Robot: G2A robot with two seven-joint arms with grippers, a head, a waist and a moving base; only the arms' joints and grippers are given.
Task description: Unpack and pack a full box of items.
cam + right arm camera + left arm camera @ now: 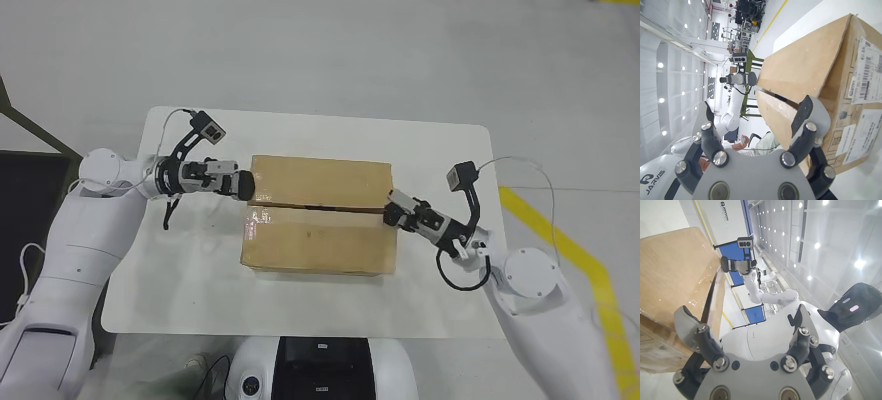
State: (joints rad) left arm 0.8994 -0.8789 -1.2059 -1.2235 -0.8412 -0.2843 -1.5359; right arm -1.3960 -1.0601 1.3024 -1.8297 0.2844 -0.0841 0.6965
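On rounded white table (pixel 180 280) | rectangular corrugated cardboard box (pixel 318 240) (top flaps slightly ajar)

Box (pixel 318 215) lies (on table (pixel 440 290)) between left end effector (pixel 243 184) and right end effector (pixel 392 213).

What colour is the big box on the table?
The box is plain brown cardboard, clearest in the top view.

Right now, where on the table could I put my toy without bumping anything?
A bare strip of table lies between the box and the edge nearest the robot, and another runs behind the box. Both ends of the box are crowded: the left gripper and the right gripper sit there.
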